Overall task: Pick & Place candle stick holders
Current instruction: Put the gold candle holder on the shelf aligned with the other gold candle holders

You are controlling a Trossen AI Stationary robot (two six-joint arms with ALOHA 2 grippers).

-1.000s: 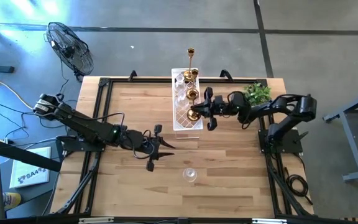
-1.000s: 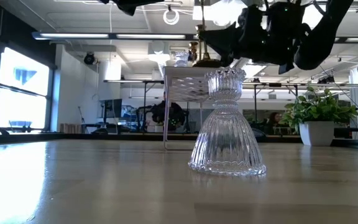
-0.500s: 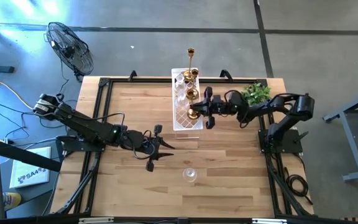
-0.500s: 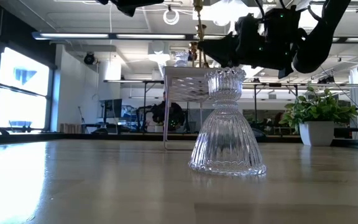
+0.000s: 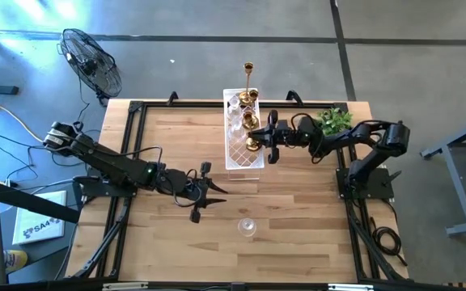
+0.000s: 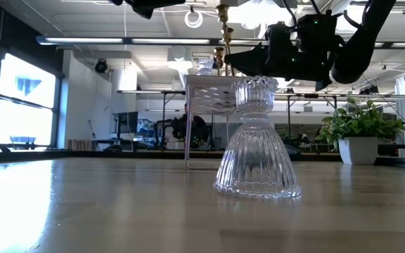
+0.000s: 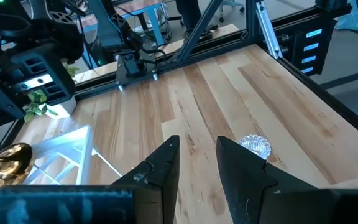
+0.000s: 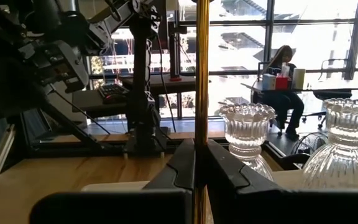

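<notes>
Clamping the tall gold candle holder by its slim stem above the white lattice tray, the right gripper should lower it upright onto the tray and let go, clear of the glass holders; left gripper waits, fingers apart.

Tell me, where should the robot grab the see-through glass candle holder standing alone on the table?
Probably at the narrow waist of the glass candle holder, between its ruffled cup and wide flared skirt. It stands upright, so come level from the side, fingers under the cup. The open left tool is nearest; the right tool is shut on the tall gold holder's stem.
</notes>
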